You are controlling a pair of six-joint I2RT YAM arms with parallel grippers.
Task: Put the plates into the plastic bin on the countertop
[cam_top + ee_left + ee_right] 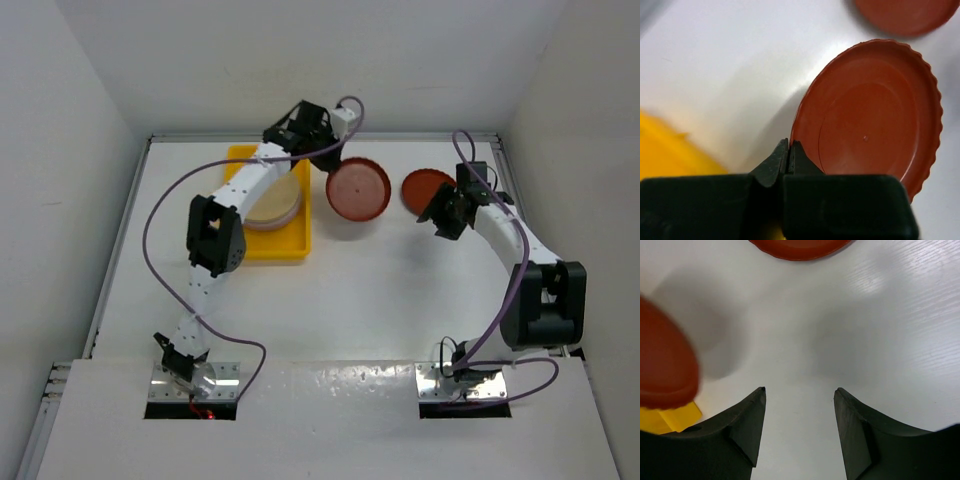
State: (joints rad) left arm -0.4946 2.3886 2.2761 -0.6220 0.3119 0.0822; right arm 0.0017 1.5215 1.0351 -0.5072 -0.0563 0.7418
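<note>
**Left gripper pinches a dark red plate beside the bin; right gripper hangs open**

In the top view, the left gripper (330,172) sits at upper centre of the frame, just right of the yellow plastic bin (286,246). Its fingers are pressed together on the scalloped rim of a dark red plate (358,190). The left wrist view shows the pinch closely: both black fingertips (782,156) meet on the plate's lower-left edge. The plate (870,120) is tilted there and casts a shadow on the white countertop (400,290).

A second dark red plate (425,187) lies flat on the countertop just right of the held one, apart from it. It also shows at the top edge of the right wrist view (800,247).

Inside the bin sits a stack of plates (277,205). A tan-yellow plate is on top, with a pink edge showing beneath. The left arm partly hides the stack.

The right gripper (441,216) is at the right of the frame, near the second plate. Its jaws are partly open with nothing between them (800,425).
</note>
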